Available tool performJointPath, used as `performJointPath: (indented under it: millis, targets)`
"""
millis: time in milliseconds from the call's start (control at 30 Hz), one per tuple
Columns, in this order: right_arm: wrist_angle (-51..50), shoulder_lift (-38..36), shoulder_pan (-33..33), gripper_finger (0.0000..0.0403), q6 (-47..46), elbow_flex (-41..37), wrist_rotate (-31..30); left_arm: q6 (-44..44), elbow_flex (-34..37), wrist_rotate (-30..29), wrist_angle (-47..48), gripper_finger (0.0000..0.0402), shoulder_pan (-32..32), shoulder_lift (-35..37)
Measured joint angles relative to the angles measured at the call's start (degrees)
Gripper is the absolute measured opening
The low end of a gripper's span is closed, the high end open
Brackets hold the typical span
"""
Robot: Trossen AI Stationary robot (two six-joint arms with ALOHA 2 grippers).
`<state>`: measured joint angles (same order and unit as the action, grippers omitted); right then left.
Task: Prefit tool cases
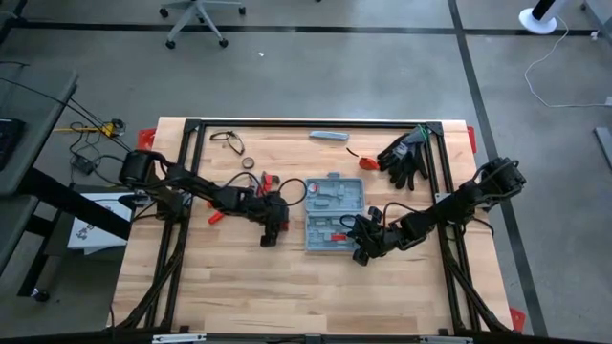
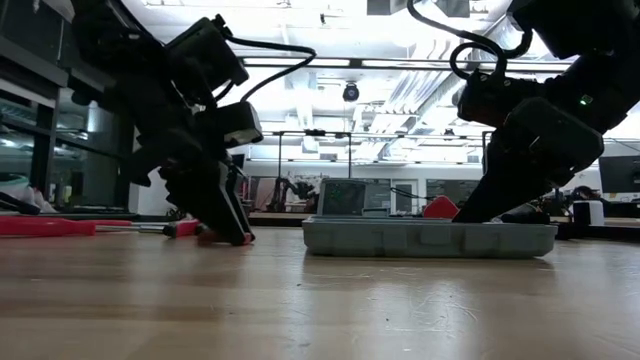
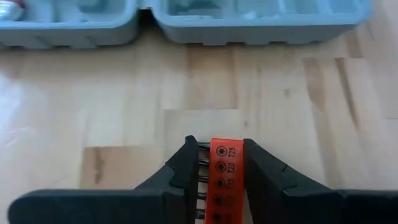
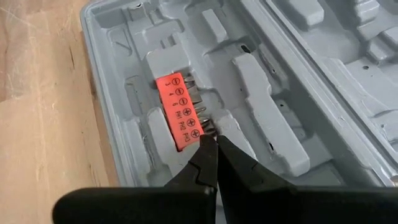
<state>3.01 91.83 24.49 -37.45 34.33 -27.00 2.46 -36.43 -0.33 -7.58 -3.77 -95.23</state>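
The blue-grey tool case (image 1: 335,215) lies open on the table's middle, both moulded halves facing up (image 2: 430,237). My left gripper (image 1: 273,234) is left of the case, low at the table top, shut on an orange bit holder (image 3: 222,168) marked T25, T20. My right gripper (image 1: 361,250) reaches over the near half of the case with its fingers shut (image 4: 209,140). Its tips are at a second orange bit holder (image 4: 180,112), which lies in a moulded slot of the case. My left gripper pinches the orange bit holder by its two long sides (image 3: 214,163), one finger (image 3: 186,165) on the side where the bits stick out. The fingers lie along it, slanting down at the table. The holder's free end (image 3: 222,146) shows just past the fingertips. My right gripper's shut fingertips (image 4: 205,149) meet the end of the slotted bit holder at its row of bits (image 4: 202,124), slanting down from above. Whether they press on it or only reach it, I cannot tell.
Red-handled tools (image 1: 215,218) and small parts (image 1: 263,179) lie left of the case. Black gloves (image 1: 406,153), a red piece (image 1: 368,162) and a slim grey bar (image 1: 328,136) lie at the far side. Black frame rails (image 1: 191,129) border the table. Bare wood lies along the near edge.
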Motion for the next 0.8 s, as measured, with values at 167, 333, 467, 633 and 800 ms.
performJointPath:
  millis: [167,333,467,633,800]
  targets:
    - [0.0,0.0,0.0,0.0,0.0,0.0,-1.0,0.4,0.0,-2.8,-0.3,0.0081,0.0,0.5]
    - [0.4,0.0,0.0,0.0,0.0,0.0,-1.6,1.1,-0.1,-2.6,-1.5,0.0081,0.0,0.7]
    - [1.1,0.1,-0.1,0.0,0.1,0.0,-1.9,1.8,-0.2,-2.7,-3.9,0.0081,0.0,0.7]
    - [1.5,0.1,-0.1,0.0,0.4,0.0,-1.9,1.9,-0.7,-2.6,-6.7,0.0081,0.0,0.8]
    - [1.5,0.1,-0.1,0.0,0.4,0.0,-2.4,1.9,-3.3,-2.6,-6.8,0.0081,-0.2,0.8]
